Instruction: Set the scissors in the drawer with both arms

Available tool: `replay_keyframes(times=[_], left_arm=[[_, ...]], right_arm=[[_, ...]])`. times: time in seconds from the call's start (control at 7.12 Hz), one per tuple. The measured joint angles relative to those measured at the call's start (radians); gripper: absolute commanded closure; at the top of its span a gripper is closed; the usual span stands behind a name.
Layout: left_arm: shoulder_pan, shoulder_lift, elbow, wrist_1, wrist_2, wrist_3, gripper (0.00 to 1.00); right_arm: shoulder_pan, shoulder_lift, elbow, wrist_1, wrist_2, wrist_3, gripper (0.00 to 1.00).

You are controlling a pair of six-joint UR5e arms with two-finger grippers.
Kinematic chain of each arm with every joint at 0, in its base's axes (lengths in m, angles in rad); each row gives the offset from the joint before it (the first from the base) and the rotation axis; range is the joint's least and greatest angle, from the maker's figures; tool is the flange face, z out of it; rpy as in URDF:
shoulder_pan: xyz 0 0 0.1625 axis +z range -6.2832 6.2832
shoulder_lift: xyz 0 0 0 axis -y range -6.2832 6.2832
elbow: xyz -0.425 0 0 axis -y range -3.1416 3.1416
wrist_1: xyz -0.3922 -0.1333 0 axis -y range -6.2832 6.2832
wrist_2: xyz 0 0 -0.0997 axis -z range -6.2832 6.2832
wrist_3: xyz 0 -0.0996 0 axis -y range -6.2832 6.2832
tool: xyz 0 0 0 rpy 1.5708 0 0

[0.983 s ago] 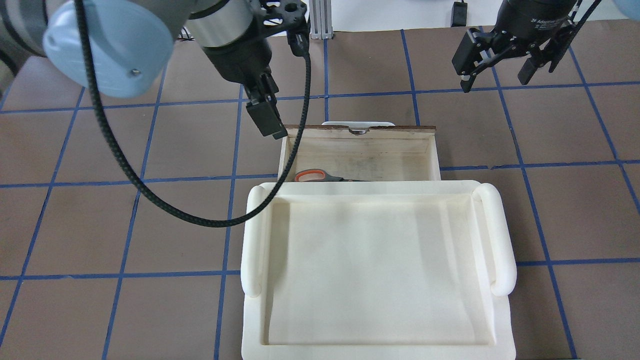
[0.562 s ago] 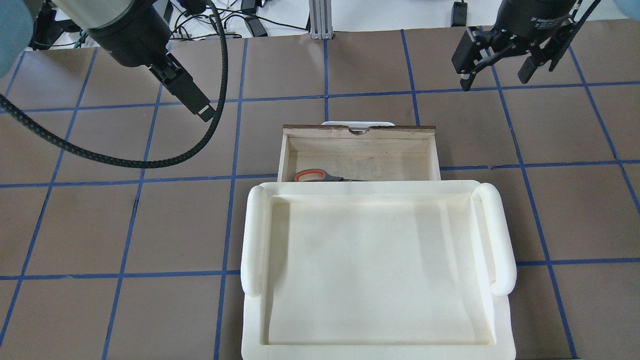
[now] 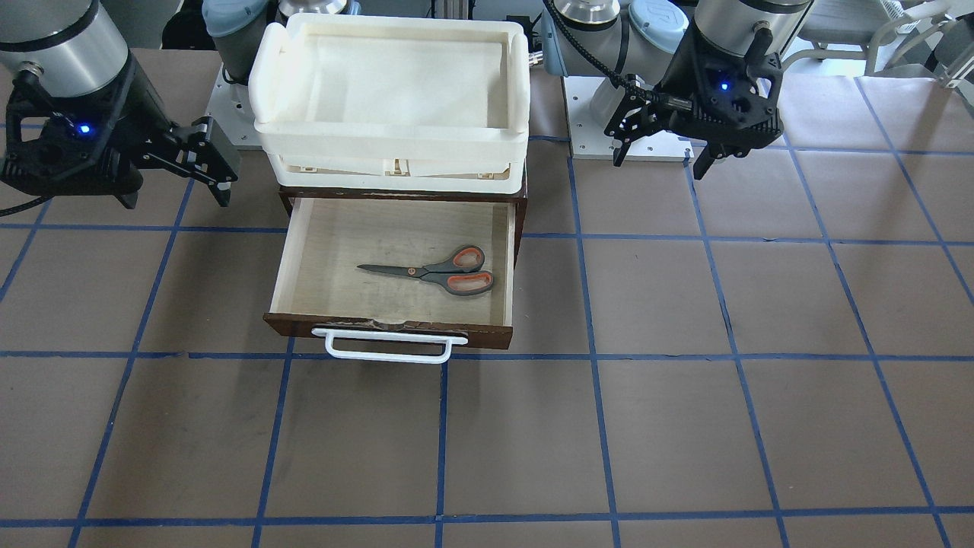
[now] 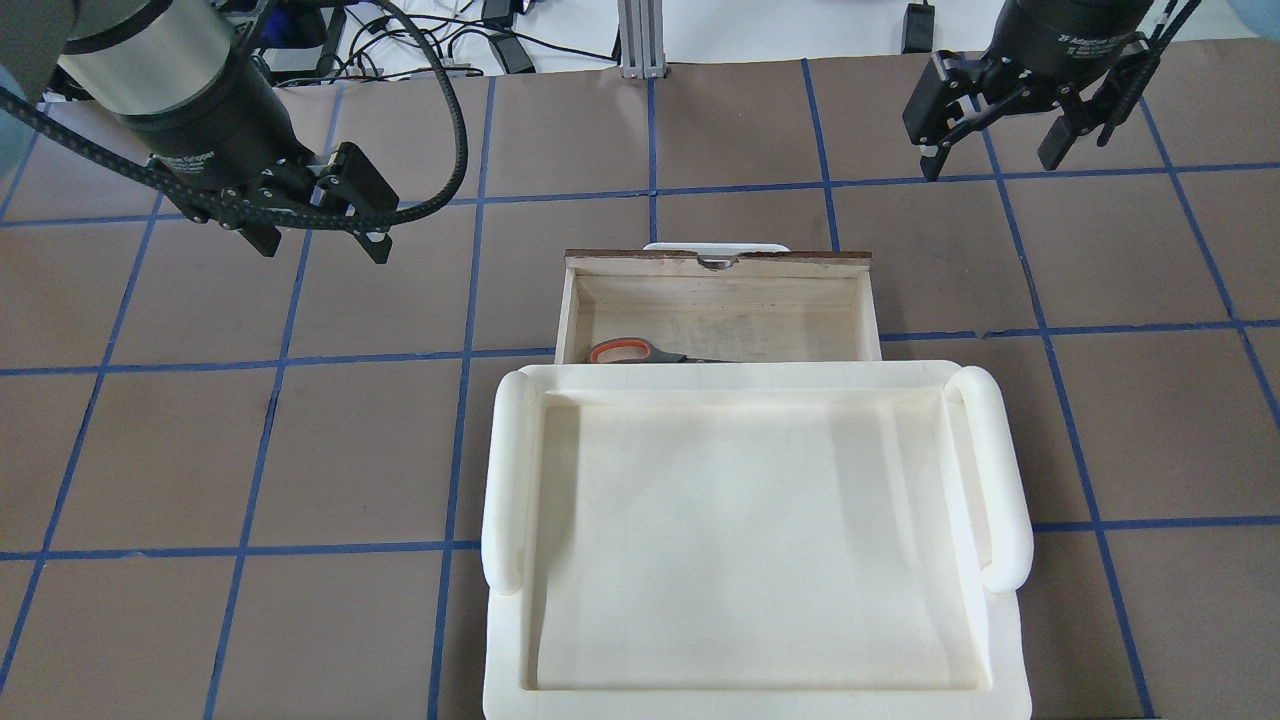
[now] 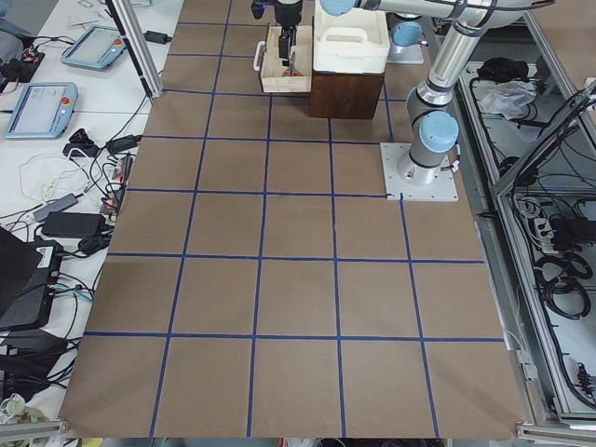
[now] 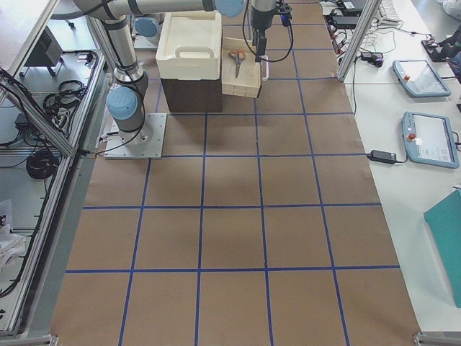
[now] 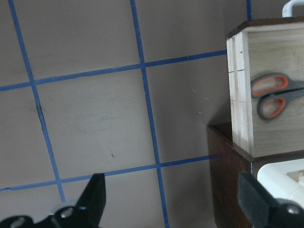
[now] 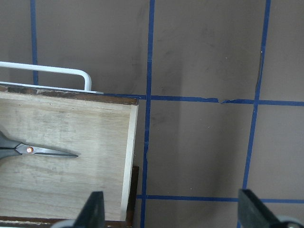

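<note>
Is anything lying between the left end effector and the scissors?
Nothing loose: between the left end effector and the scissors, the overhead view shows only bare table and the side wall of the drawer.

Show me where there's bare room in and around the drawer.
Inside the drawer, bare floor between the scissors' blade tips and the wall on the robot's right. Bare table beyond the white handle. Crowded: the scissors' end.

One scissors, one drawer with one handle, one tray. Two arms: left arm, right arm. Two grippers: left gripper, right gripper. Two tablets on the side bench.
</note>
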Motion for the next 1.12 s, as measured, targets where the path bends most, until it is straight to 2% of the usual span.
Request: replay_keyframes(times=[0.56, 1.12], left_arm=[[-0.008, 0.031, -0.083, 0.078, 0.003, -0.117, 0.02], [-0.097, 0.030, -0.082, 0.131, 0.113, -0.157, 0.00]], right_arm=[[0.000, 0.000, 0.000, 0.002, 0.001, 0.002, 0.00], [0.000, 0.000, 0.000, 0.003, 0.000, 0.002, 0.00]])
